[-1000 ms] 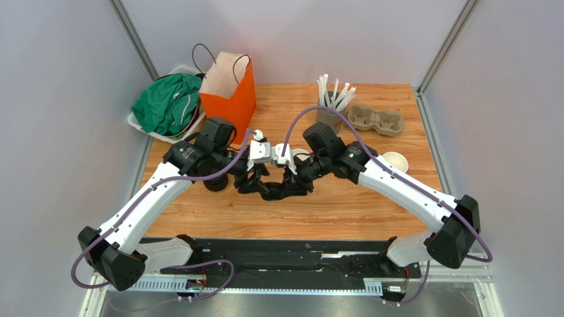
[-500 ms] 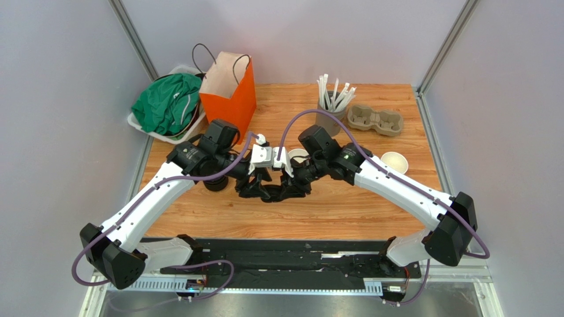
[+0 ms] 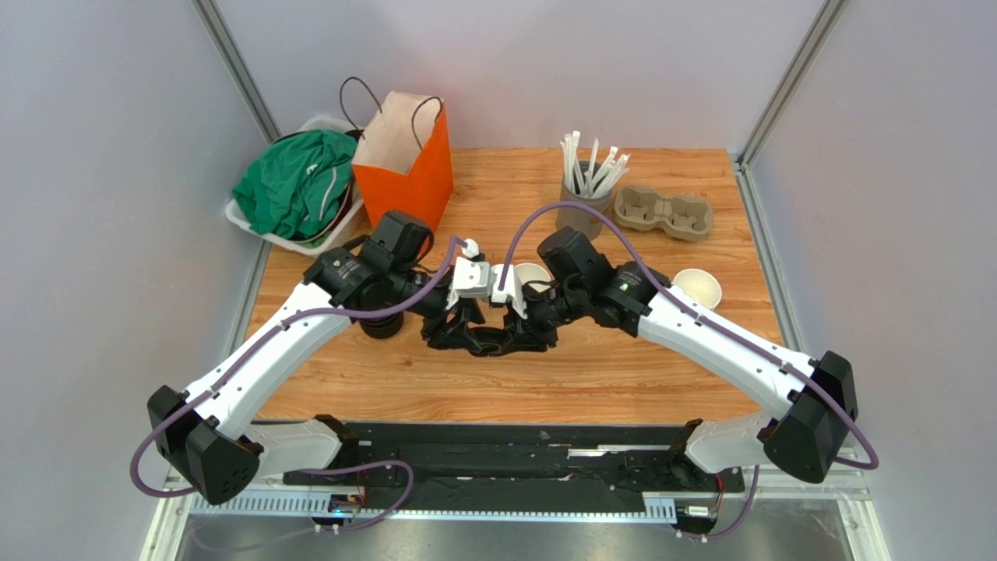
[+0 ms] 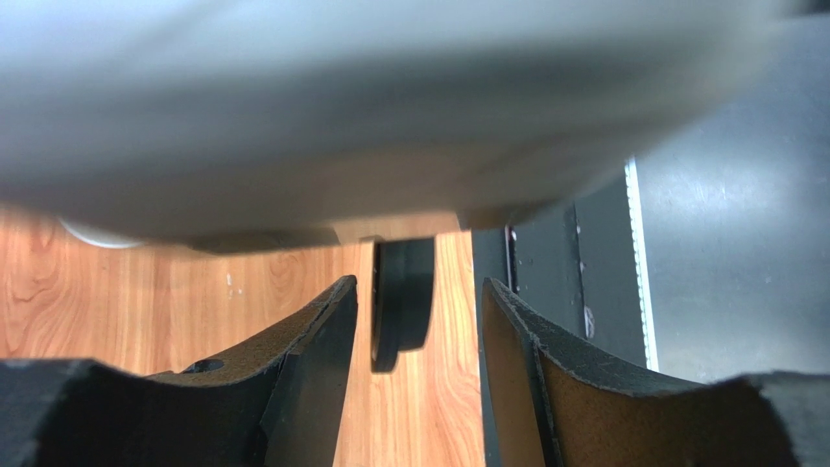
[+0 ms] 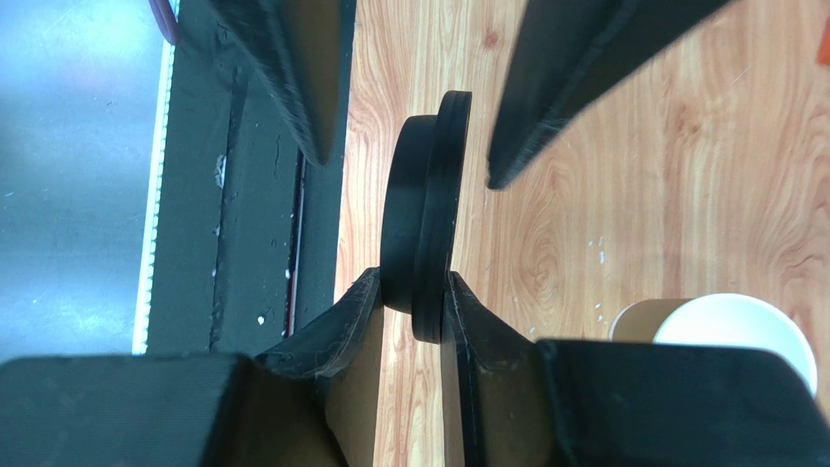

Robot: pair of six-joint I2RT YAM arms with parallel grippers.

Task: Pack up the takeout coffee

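Note:
My right gripper is shut on the round black lid and holds it on edge above the wooden table, at the middle of the top view. My left gripper is open; its fingers stand on either side of the lid's far rim without touching it. In the top view the left gripper meets the right one tip to tip. A tan paper cup, white inside, stands upright just behind the grippers and also shows in the right wrist view.
An orange paper bag stands open at the back left beside a white bin of green cloth. A grey cup of white straws and a cardboard cup carrier are at the back. Another tan cup stands right.
The left arm has pushed a little toward the right arm, bringing its open fingers around the lid. The right gripper has kept hold of the lid with only a small shift.

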